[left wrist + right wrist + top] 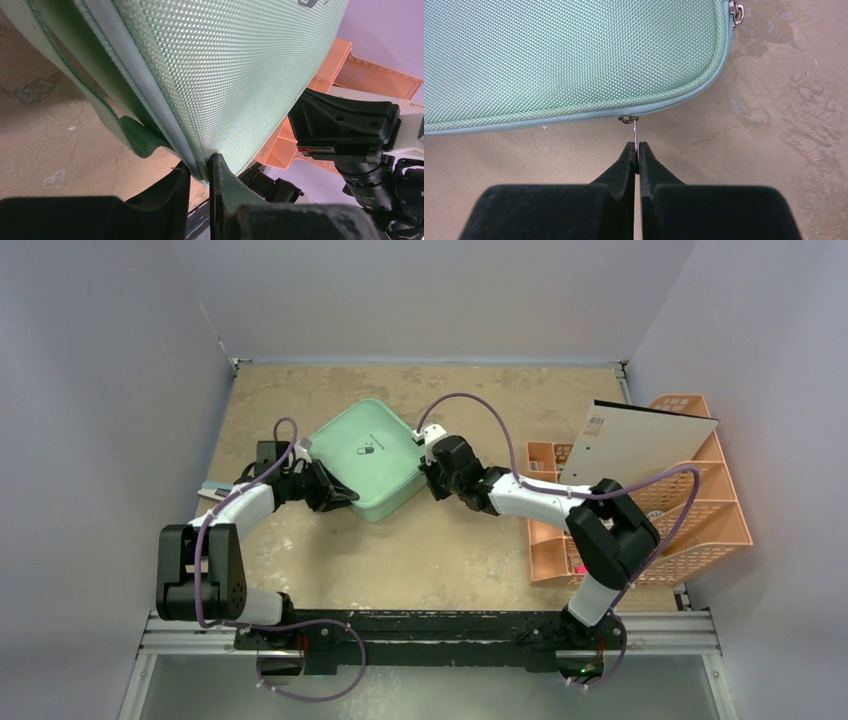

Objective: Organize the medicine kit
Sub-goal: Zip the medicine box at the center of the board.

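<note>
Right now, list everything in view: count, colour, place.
kit: one, mint green, table centre, lid down
zip pulls: two, metal; one on the kit's seam, pinched; the other at a corner, free
rack: one, peach, right table edge
board: one, white with a dark top edge, leaning in the rack
table: one, tan, under it all
left gripper: one, black, shut on the kit's edge
right gripper: one, black, shut on the seam's zip pull
</note>
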Controlling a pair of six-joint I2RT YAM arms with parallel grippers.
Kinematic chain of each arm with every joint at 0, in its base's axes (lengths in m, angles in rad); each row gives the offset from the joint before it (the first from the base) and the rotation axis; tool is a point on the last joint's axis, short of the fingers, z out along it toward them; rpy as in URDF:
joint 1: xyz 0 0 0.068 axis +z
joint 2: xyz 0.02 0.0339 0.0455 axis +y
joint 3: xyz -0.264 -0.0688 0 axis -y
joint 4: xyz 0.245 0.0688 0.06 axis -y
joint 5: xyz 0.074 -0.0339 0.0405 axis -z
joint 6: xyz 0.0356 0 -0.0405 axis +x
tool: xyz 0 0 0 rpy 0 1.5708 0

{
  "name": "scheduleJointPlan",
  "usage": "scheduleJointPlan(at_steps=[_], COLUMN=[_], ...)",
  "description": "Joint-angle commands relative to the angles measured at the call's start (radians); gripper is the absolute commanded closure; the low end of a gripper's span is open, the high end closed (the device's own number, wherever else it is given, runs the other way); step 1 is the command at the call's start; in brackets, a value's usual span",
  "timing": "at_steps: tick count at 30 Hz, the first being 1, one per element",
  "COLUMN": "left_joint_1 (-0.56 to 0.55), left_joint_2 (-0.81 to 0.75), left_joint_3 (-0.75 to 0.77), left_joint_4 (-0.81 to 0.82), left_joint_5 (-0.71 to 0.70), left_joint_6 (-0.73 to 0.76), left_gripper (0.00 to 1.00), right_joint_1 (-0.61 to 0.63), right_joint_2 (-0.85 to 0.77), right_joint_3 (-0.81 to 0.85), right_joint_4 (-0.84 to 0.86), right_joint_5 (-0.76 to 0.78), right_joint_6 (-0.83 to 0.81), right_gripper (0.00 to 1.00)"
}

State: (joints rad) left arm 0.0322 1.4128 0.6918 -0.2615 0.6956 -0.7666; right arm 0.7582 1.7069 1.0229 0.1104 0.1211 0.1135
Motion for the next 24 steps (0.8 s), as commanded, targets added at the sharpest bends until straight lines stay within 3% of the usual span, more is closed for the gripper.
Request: scheduleJointPlan(at_steps=[1,7,15,24], left_joint_1=[0.018,0.020,0.020,0.013], left_joint_2=[0.019,0.068,0.080,-0.137], left_joint_3=[0.020,0.109,0.310,0.208], left_joint_4=[-0.036,-0.041,-0.171,-0.217], left_joint_5=[-0.218,-0.218,-0.276,-0.326], left_joint_6=[0.067,0.069,0.125,0.125], left_gripper=[0.91,0.87,0.64,0.60], right_joint_1=[-0.030,-0.028,0.051,0.198], right_joint_2=[-0.049,-0.104,-0.199,-0.181], right_joint_3=[-0.015,-0.056,-0.148,-0.158], right_joint_4=[-0.059,-0.072,-0.044,0.046], right_joint_5=[0.108,0.093,0.032,0.017], right_joint_6=[-0.005,0.034,0.114,0.269], right_gripper=[1.00,1.00,1.00,1.00])
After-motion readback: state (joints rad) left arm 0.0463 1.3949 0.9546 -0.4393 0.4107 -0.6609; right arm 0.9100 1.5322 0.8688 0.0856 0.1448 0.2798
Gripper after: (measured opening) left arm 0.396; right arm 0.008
